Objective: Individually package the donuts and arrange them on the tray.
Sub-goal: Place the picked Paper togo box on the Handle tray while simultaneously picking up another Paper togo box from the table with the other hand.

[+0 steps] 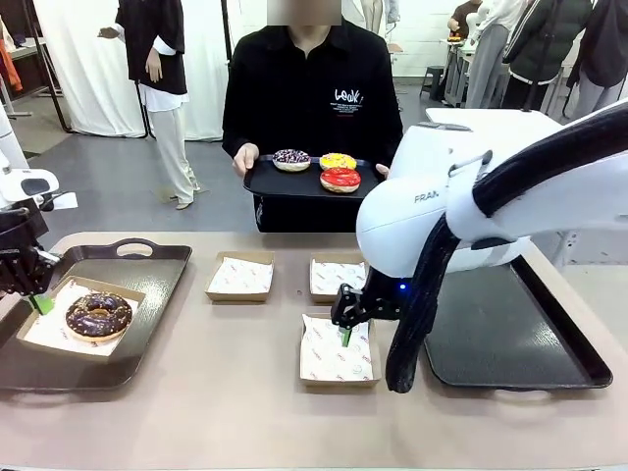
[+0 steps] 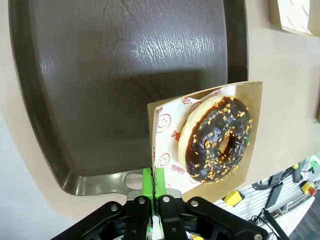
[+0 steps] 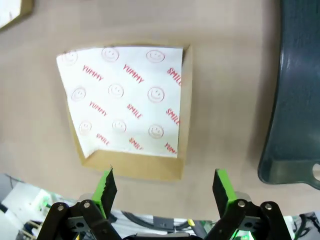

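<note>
A chocolate-glazed donut [image 1: 98, 315] with nut crumbs lies in a paper-lined box [image 1: 39, 334] on the dark left tray [image 1: 147, 270]. My left gripper [image 1: 39, 302] is at that box's left rim; in the left wrist view its green pads [image 2: 153, 180] are pressed together on the edge of the box [image 2: 252, 125] holding the donut [image 2: 217, 140]. My right gripper [image 1: 345, 336] hangs open over the near empty box [image 1: 337, 358], its fingers [image 3: 107, 186] spread above the box's edge [image 3: 184, 125]. The person holds a black tray [image 1: 270, 182] carrying a sprinkled dark donut [image 1: 291, 158], a yellow one [image 1: 338, 160] and a red one [image 1: 340, 179].
Two more empty lined boxes [image 1: 240, 277] [image 1: 332, 278] sit mid-table. A second dark tray [image 1: 510, 339] lies bare at the right, behind my right arm. The person stands at the far edge; other people are farther back.
</note>
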Robot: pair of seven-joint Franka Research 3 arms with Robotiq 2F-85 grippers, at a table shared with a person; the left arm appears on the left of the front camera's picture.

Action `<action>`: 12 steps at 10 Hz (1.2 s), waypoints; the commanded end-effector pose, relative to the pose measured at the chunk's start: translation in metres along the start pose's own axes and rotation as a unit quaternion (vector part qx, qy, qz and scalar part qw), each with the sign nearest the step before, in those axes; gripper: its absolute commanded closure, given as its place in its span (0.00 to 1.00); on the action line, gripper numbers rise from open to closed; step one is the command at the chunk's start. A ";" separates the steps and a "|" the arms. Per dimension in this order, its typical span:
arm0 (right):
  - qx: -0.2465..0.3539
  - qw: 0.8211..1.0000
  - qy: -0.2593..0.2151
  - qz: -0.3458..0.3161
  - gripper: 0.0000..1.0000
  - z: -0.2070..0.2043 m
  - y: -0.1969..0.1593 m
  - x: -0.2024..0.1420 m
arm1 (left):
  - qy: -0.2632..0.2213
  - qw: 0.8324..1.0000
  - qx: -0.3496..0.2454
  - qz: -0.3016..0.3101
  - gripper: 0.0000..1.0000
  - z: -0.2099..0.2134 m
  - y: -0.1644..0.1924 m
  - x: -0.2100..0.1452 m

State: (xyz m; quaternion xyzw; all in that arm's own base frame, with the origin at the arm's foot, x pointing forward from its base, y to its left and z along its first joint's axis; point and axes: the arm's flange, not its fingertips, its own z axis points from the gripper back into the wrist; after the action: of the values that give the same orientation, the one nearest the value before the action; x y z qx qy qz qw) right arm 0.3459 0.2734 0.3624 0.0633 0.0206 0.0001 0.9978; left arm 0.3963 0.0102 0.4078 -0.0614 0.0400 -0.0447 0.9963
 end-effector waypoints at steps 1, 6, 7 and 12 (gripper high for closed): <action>-0.035 0.999 -0.015 -0.030 0.00 -0.013 0.007 0.013 | -0.004 1.000 -0.006 -0.010 0.99 -0.015 0.003 0.007; -0.039 0.999 -0.006 -0.029 0.00 -0.019 -0.003 0.009 | 0.012 1.000 0.003 -0.001 0.99 -0.025 0.000 0.010; -0.039 0.999 -0.006 -0.029 0.00 -0.019 -0.003 0.009 | 0.012 1.000 0.003 -0.001 0.99 -0.025 0.000 0.010; -0.051 0.996 -0.032 -0.069 0.00 -0.029 0.001 0.020 | -0.004 1.000 0.029 0.008 0.99 -0.025 -0.006 0.006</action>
State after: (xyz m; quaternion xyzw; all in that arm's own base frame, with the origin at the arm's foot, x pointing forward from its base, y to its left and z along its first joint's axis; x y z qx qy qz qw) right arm 0.3566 0.2713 0.3391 0.0175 0.0124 -0.0454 0.9987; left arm 0.4056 0.0042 0.3829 -0.0500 0.0462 -0.0479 0.9965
